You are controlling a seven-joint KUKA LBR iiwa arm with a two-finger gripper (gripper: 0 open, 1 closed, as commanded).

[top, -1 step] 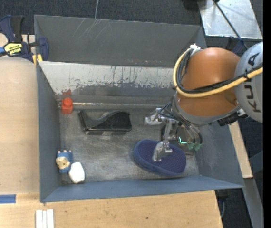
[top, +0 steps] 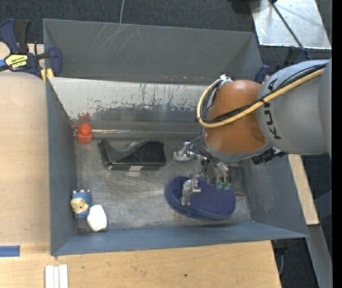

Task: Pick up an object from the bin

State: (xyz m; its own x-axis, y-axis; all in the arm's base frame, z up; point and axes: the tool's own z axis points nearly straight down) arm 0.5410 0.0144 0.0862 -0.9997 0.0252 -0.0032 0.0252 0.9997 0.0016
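The blue slipper [top: 212, 206] – a dark blue, soft, rounded thing that looked like a slipper – lay on the bin floor at the front right, close to the front wall and not far from the right one. The gripper [top: 204, 186] stood directly over its back edge, low enough that its metal parts overlapped the slipper's upper rim in the camera view. Whether they touched it could not be told, and whether the gripper was open or closed could not be told either. Nothing could be made out as gripped.

Above the gripper sat the round orange cover [top: 234, 122] of the wrist, with a yellow cable [top: 206, 104] looping round it, and behind that the thick grey arm [top: 300, 107] came in from the right.

To the left of the gripper, near the middle of the floor, lay a flat black case [top: 134, 155], apart from the slipper. Further back and to the left, against the rear wall, stood a small orange bottle [top: 84, 132]. In the front left corner a little toy figure [top: 80, 201] and a white lump [top: 96, 218] lay just beside each other – well apart from the gripper. All this sat inside the grey bin [top: 62, 179].
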